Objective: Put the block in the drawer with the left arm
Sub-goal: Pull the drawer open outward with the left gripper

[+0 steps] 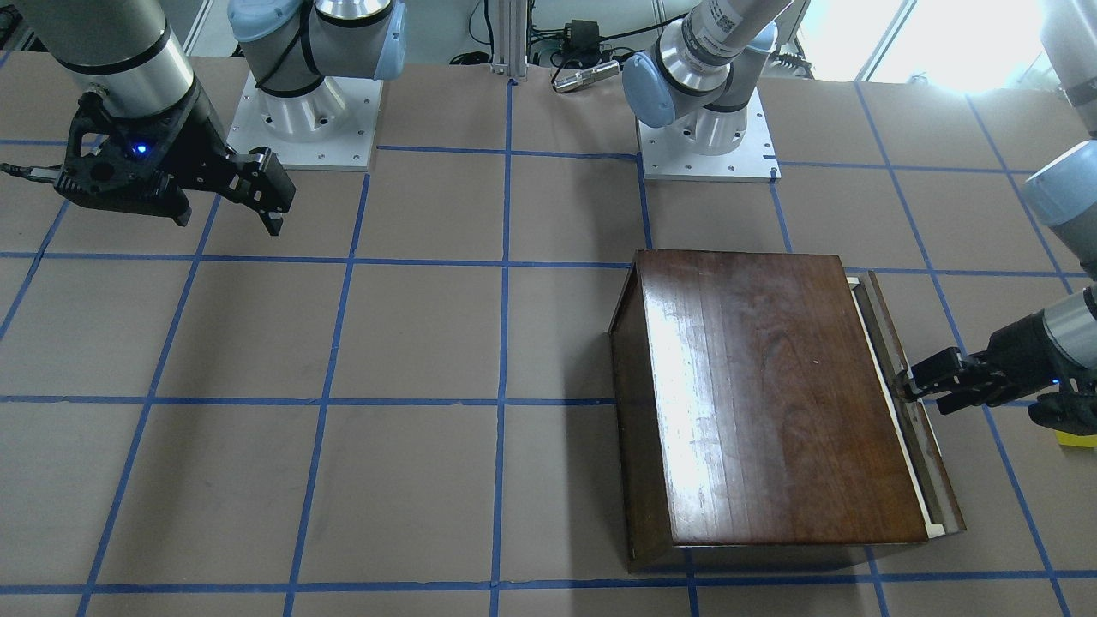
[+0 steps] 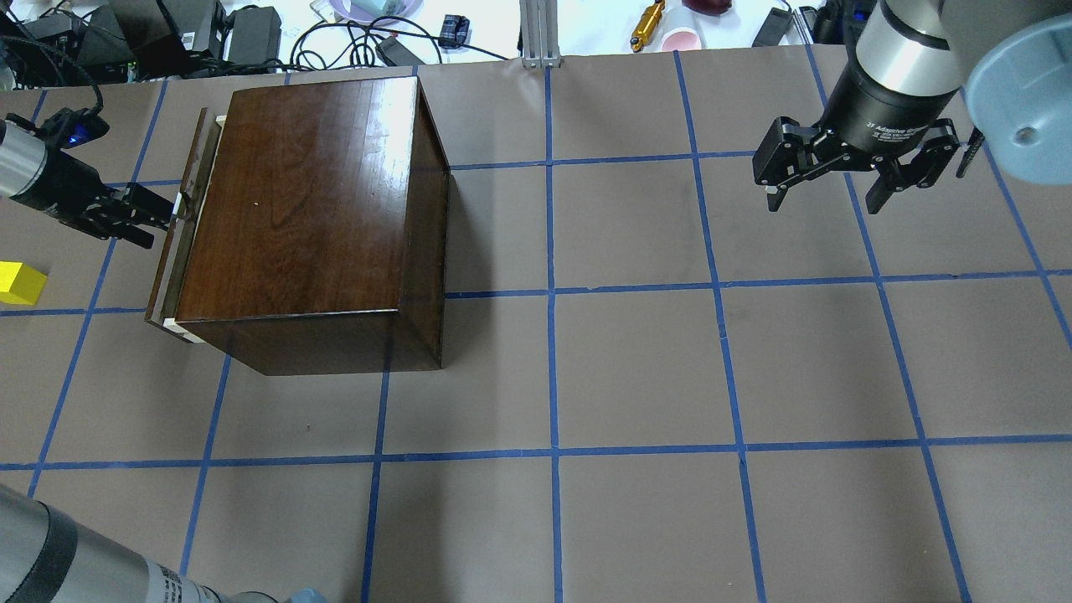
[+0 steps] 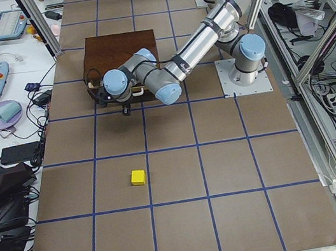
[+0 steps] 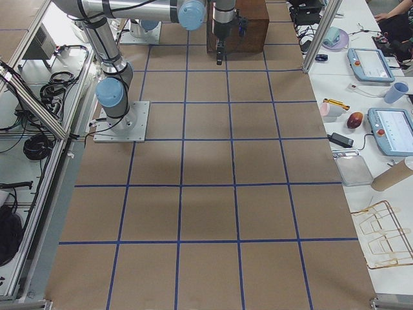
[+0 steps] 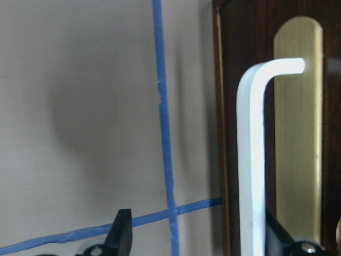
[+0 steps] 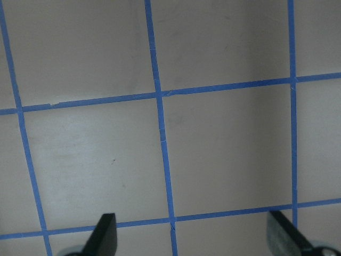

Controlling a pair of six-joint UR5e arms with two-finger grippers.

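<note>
The yellow block (image 2: pixel 21 282) lies on the table left of the box in the top view, right of it in the front view (image 1: pixel 1076 439) and below it in the left view (image 3: pixel 139 177). The dark brown wooden box (image 2: pixel 310 218) has its drawer (image 2: pixel 180 226) slid out a narrow way, with a pale strip showing behind the front panel (image 1: pixel 913 403). My left gripper (image 2: pixel 161 224) is open at the drawer front. In the left wrist view its jaws stand on either side of the white handle (image 5: pixel 250 160). My right gripper (image 2: pixel 825 201) is open and empty, high over the far right of the table.
Blue tape lines grid the brown table (image 2: pixel 636 368). Cables, cups and tools lie beyond the far edge (image 2: pixel 335 33). The right arm's base (image 1: pixel 300 120) and the left arm's base (image 1: pixel 707 137) stand at the robot's side.
</note>
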